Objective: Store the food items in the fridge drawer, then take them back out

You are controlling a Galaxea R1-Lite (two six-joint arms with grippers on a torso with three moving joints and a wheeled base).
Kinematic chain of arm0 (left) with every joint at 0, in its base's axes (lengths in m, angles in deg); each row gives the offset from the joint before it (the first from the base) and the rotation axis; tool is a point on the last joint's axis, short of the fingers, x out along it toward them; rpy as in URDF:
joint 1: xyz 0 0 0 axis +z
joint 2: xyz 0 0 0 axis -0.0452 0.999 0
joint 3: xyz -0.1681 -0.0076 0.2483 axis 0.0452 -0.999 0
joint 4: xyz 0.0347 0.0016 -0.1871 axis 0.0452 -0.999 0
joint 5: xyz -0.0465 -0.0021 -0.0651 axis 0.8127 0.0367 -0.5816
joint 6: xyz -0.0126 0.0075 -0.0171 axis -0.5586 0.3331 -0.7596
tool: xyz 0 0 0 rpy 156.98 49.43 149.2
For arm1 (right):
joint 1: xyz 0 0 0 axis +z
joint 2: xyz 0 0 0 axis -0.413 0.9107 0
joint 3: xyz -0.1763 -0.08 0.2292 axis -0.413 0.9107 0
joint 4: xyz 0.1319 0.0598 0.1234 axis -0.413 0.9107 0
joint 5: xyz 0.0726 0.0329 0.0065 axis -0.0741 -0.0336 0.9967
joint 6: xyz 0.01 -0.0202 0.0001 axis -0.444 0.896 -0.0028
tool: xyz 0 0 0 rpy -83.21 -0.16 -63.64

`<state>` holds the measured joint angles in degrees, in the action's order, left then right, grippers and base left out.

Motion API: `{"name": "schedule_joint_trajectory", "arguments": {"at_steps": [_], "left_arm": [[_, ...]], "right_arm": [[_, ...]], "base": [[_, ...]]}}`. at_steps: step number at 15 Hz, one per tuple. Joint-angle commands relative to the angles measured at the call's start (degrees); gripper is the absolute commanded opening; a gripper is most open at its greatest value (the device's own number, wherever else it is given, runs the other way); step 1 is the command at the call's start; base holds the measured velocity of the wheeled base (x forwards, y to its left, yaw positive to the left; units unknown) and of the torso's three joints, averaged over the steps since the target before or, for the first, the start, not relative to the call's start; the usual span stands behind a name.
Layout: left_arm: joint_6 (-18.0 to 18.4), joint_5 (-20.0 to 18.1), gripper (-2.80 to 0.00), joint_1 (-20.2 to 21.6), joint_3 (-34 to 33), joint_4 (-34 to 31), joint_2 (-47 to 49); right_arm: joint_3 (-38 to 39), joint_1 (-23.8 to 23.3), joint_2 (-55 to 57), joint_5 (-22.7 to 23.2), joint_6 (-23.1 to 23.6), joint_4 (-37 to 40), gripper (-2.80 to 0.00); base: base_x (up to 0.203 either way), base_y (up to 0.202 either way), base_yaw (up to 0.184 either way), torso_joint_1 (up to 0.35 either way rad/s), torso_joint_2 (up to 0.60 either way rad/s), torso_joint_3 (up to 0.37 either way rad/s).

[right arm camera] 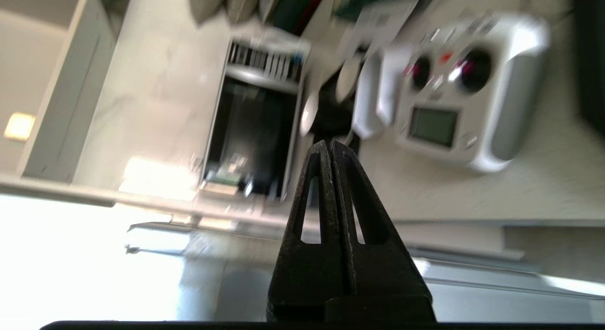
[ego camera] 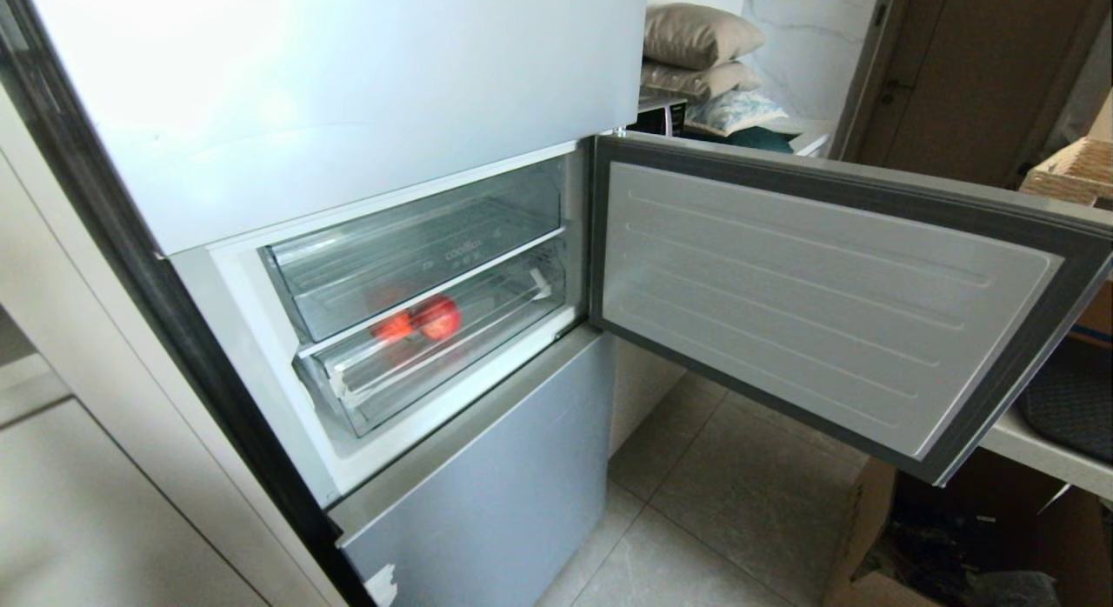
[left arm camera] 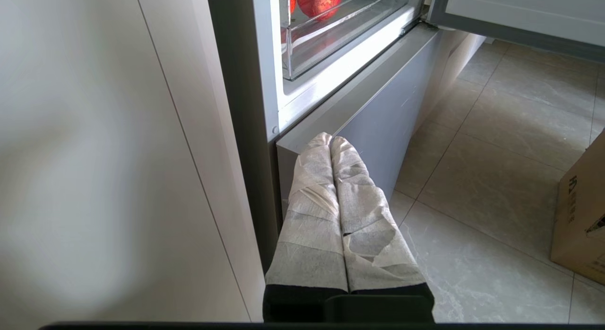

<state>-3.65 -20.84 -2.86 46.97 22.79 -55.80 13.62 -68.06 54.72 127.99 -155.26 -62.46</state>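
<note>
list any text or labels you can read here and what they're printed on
"coolBox" or near it, pale print on the front of the upper clear bin in the fridge; the small characters beside it are too small to read.
Dark print on the cardboard box at the edge of the left wrist view: cut off, unreadable.
Screen on the white remote controller: blurred, nothing legible.

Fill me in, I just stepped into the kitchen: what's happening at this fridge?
Nothing is being handled right now. The fridge door stands wide open, and red toy food sits behind the clear fronts of the drawers, the lower drawer being pushed in. The left gripper is parked low by the fridge's bottom panel, shut and empty. The right gripper, also shut and empty, points away toward a counter with a remote controller.
</note>
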Motion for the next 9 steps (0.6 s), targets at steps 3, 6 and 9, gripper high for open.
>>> {"name": "schedule_joint_trajectory", "arguments": {"at_steps": [3, 6, 9], "left_arm": [[0.0, 0.0, -2.80, 0.0, 0.0, 0.0, 0.0], [0.0, 0.0, -2.80, 0.0, 0.0, 0.0, 0.0], [0.0, 0.0, -2.80, 0.0, 0.0, 0.0, 0.0]], "right_arm": [[-2.5, 3.2, 4.9, 8.9, -3.4, -0.3, -2.80], [-0.2, 5.1, 3.6, 14.8, -6.8, -0.4, -2.80], [8.8, 5.2, -6.4, 18.2, -6.6, -0.8, -2.80]], "base": [[0.000, 0.000, 0.000, 0.000, 0.00, 0.000], [0.000, 0.000, 0.000, 0.000, 0.00, 0.000], [0.000, 0.000, 0.000, 0.000, 0.00, 0.000]]}}
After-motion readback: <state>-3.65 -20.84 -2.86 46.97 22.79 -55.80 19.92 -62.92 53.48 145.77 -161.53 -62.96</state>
